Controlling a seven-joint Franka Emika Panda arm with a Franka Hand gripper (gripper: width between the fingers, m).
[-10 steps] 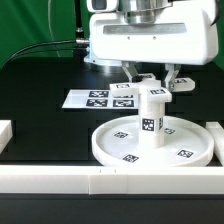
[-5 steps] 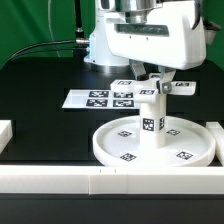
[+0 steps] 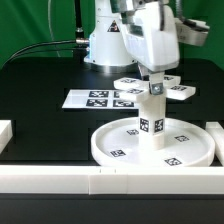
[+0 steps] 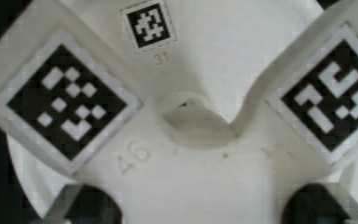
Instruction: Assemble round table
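The large round disc (image 3: 108,150) lies flat on the black table near the front. The short thick post (image 3: 152,122) stands upright at its middle. The four-armed cross piece (image 3: 178,93) sits level on top of the post, its tagged arms spread out. My gripper (image 3: 155,76) comes down from above onto the cross piece's hub. In the wrist view the cross piece (image 4: 194,140) fills the frame, with tagged arms and a central hole. My gripper (image 4: 211,205) has a dark fingertip (image 4: 91,206) at each side of the white piece, closed against it.
The marker board (image 3: 92,98) lies flat behind the disc at the exterior view's left. Long white border blocks run along the front (image 3: 60,180), the left (image 3: 5,132) and the right (image 3: 214,130). The arm's base stands at the back.
My wrist has turned about its vertical axis over the last second, and the cross piece's arms have swung round with it on top of the post. The disc and post have turned with them.
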